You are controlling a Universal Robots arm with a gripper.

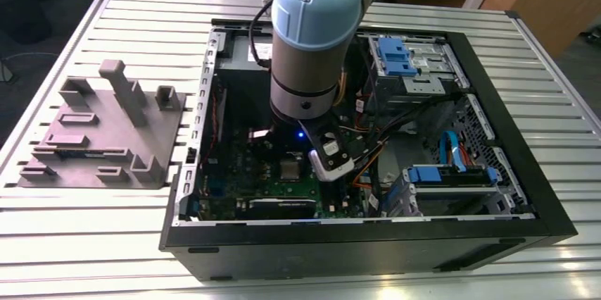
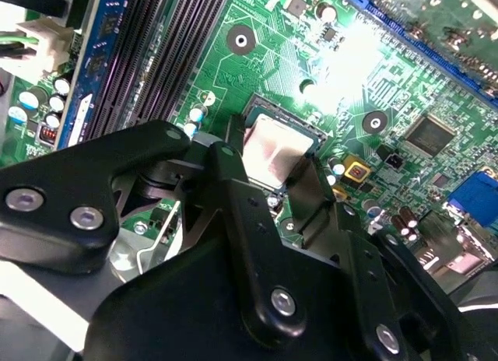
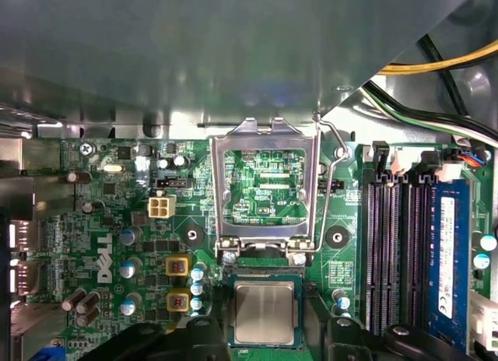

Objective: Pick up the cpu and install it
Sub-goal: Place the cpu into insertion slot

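Note:
The cpu (image 3: pixel 264 313) is a small silvery square lying flat in its socket on the green motherboard (image 3: pixel 117 221); it also shows in the second wrist view (image 2: pixel 274 147) and the exterior view (image 1: pixel 289 169). The socket's metal frame (image 3: pixel 264 135) is flipped up and open beside it, its lever (image 3: pixel 331 182) raised. My gripper (image 3: pixel 271 336) is down at the cpu, partly closed. One black finger (image 3: pixel 204 334) stands on each side of the chip, touching its edges. The black fingers (image 2: pixel 233 190) partly cover the socket. The arm (image 1: pixel 310 32) reaches down into the open computer case (image 1: pixel 526 194).
Memory slots (image 3: pixel 393 252) and a blue memory stick (image 3: pixel 447 252) run close beside the socket. Yellow and black cables (image 3: pixel 436 65) cross near the case wall. Drive cages with blue clips (image 1: pixel 404 57) fill the case's far side. A grey fixture block (image 1: pixel 103 131) stands on the slatted table at the exterior view's left.

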